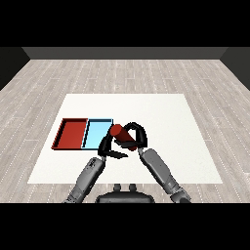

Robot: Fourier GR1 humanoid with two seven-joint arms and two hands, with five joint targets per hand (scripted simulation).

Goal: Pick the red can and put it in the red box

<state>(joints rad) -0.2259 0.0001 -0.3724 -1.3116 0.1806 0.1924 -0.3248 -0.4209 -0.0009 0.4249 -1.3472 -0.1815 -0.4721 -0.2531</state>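
Centrally, the right robot hand (138, 136) curls round a red can (122, 135), held tilted above the white bench (185, 146) just right of the light blue tray (96, 128). Beside it, the left robot hand (108, 148) has relaxed fingers. Leftmost lies the red tray (62, 133); no readable label shows.

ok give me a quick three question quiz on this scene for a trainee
1. True or false: the red cylindrical can already lies in the flat red tray.
2. Which hand curls round the can: A left, B right?
3. Fill in: the tray nearest the can is the light ___ tray.

Key: 1 false, the can is beside the trays, held tilted. 2 B, the right hand; the left hand is close by it. 3 blue.
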